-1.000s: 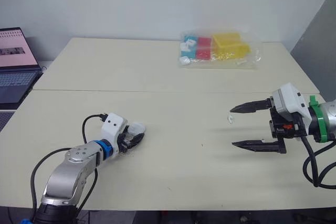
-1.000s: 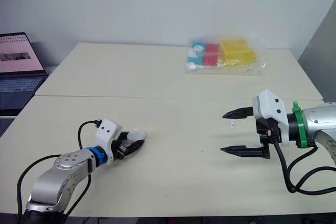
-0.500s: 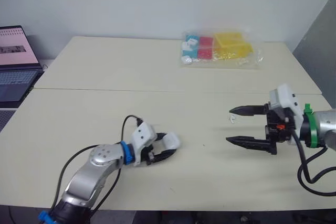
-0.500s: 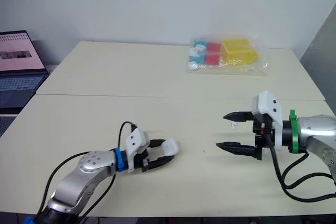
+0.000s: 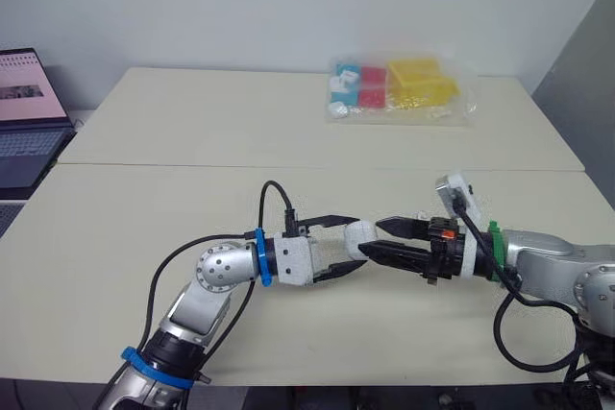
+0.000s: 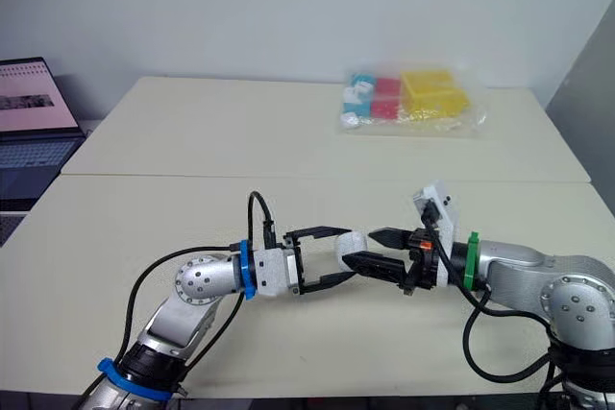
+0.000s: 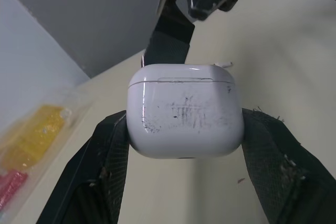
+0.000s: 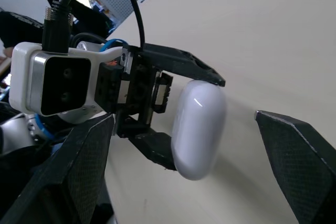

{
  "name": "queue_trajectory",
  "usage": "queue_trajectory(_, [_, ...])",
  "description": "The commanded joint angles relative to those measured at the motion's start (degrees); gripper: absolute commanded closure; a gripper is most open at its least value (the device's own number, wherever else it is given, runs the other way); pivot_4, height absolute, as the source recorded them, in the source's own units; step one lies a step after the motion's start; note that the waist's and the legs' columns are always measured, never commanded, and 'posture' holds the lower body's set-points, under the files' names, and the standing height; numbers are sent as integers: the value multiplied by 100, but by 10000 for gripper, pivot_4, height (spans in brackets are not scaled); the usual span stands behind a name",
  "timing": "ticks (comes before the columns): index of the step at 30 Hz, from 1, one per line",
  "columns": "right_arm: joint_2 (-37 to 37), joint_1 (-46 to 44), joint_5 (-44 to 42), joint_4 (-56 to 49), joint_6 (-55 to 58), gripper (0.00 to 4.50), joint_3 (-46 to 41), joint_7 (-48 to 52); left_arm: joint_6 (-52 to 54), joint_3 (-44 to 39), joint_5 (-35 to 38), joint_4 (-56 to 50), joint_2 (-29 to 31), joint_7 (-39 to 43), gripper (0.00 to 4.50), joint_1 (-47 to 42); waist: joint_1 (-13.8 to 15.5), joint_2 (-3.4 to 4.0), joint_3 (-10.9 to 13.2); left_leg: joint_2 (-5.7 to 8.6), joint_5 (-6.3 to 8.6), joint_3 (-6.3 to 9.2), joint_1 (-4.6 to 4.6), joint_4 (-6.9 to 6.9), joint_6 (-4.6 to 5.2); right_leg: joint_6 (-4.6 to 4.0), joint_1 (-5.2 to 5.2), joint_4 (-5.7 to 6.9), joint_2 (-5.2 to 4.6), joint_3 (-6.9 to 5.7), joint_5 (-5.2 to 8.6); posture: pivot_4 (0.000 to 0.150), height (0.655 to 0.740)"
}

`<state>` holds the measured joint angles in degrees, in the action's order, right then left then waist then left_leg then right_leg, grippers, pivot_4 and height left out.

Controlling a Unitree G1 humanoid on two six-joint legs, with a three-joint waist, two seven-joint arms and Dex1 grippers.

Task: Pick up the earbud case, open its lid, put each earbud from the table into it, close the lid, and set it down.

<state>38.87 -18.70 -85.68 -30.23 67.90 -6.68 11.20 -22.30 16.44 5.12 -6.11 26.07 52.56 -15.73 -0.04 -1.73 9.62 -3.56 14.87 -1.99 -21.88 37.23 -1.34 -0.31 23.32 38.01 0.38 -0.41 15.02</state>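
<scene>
Left end effector is clamped on the earbud case, which it holds over the middle of the tabletop. Right end effector has its fingers apart, tips just beside the case. The lid is shut.

Judgement: catch the lid above its seam only. The left grip sits below the seam, leaving the lid free.

The lid end points toward the right end effector. The long axis spans the left fingers.

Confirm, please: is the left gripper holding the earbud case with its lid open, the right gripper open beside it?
The lid is shut, as the left wrist view shows. The left gripper holds the earbud case, the right gripper open beside it.
</scene>
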Motion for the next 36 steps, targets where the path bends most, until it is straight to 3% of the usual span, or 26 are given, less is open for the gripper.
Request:
queue_trajectory(1, [102, -116, -586, 113, -66, 0, 102, -286, -305, -82, 75, 6, -39, -63, 17341, -42, -5, 0, 0, 0, 0, 1, -1, 0, 0, 2, 0, -2, -2, 2, -1, 1500, 7400])
queue_trajectory(14, [280, -375, -393, 533, -9, 0, 600, 93, -435, -96, 89, -94, 75, -133, 17341, 126, -8, 0, 0, -4, 0, 2, 1, -3, 0, 2, 2, -3, 4, -5, 0, 1500, 7400])
queue_trajectory(18, [317, -459, -301, 644, 80, 8012, 678, 219, -429, -53, 41, -111, -1, -202, 17341, 101, -8, 0, 0, -6, 0, 1, -3, -3, 0, 2, 6, -5, 3, -4, 0, 1500, 7400])
queue_trajectory(27, [297, -440, 1, 636, 111, 37618, 776, 422, -441, -46, 22, -91, -51, -289, 17341, 38, -7, 0, 0, -5, 0, 1, -2, -5, 0, 2, 7, -4, 3, -3, 0, 1500, 7400])
queue_trajectory(36, [240, -485, 15, 716, 128, 37508, 729, 455, -426, 3, 97, -119, -12, -199, 17341, 136, -8, 0, 0, -5, 0, 2, -3, -6, 0, 2, 9, -5, 3, -2, 0, 1500, 7400])
